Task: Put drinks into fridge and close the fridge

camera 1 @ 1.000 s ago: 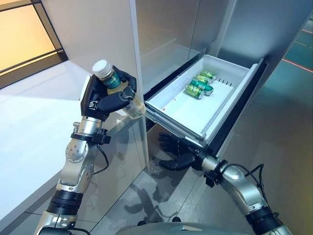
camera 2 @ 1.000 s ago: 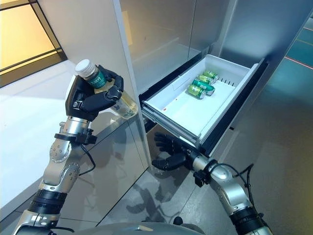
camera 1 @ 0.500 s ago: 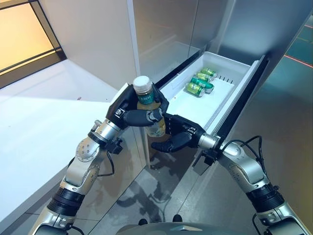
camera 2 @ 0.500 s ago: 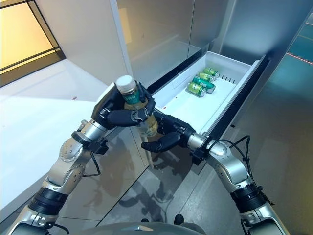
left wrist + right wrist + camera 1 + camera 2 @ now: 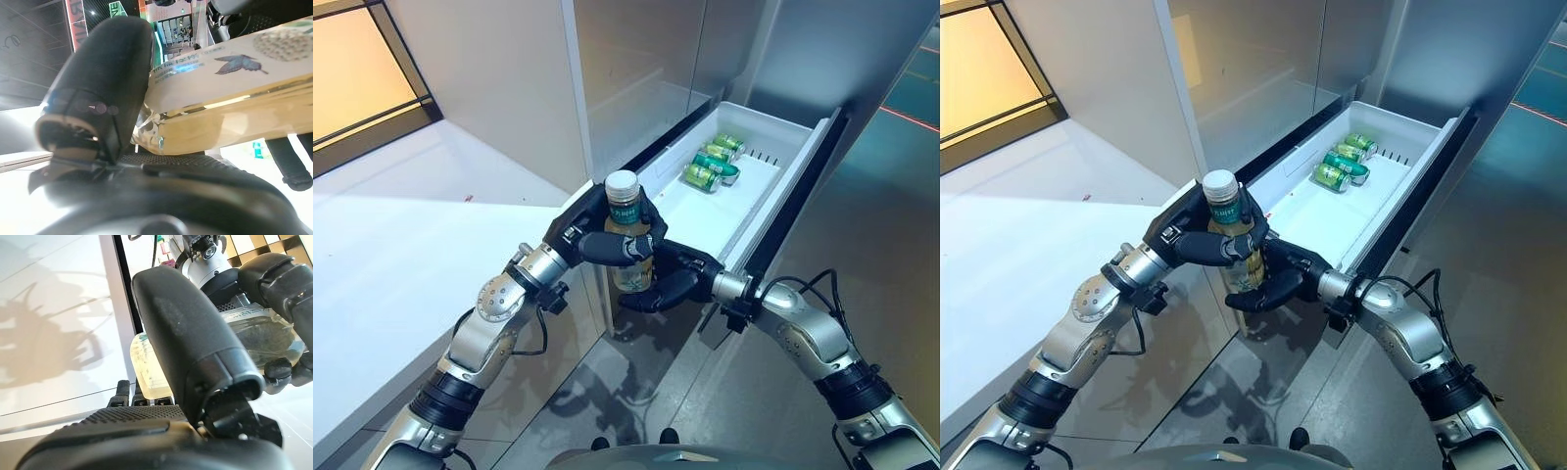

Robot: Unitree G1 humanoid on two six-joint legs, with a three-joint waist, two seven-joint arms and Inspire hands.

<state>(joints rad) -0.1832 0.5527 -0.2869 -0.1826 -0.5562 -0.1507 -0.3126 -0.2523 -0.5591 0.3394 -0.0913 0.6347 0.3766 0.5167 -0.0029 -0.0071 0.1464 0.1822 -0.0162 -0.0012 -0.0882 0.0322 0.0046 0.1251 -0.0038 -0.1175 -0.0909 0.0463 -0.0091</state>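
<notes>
Now I have the bottle held upright at the near corner of the open fridge drawer, white cap up, amber liquid showing through the lower half. My left hand is clenched around its upper body and label, fingers wrapped across the front. My right hand sits just below and beside the drawer's near corner, palm beside the bottle's lower body; its thumb and fingers reach toward the bottle, but I cannot tell whether they have closed on it.

A second ago the left hand held the bottle high and well away from the drawer, over the white counter, while the right hand hung open beneath the drawer. Since then both have converged, and the bottle has come down to meet the right hand.

I judge this to be a handover in progress, left to right, so the right arm can carry the bottle into the drawer. Green cans already lie on their sides at the drawer's far end. The drawer remains pulled fully out, so closing is not yet done.
</notes>
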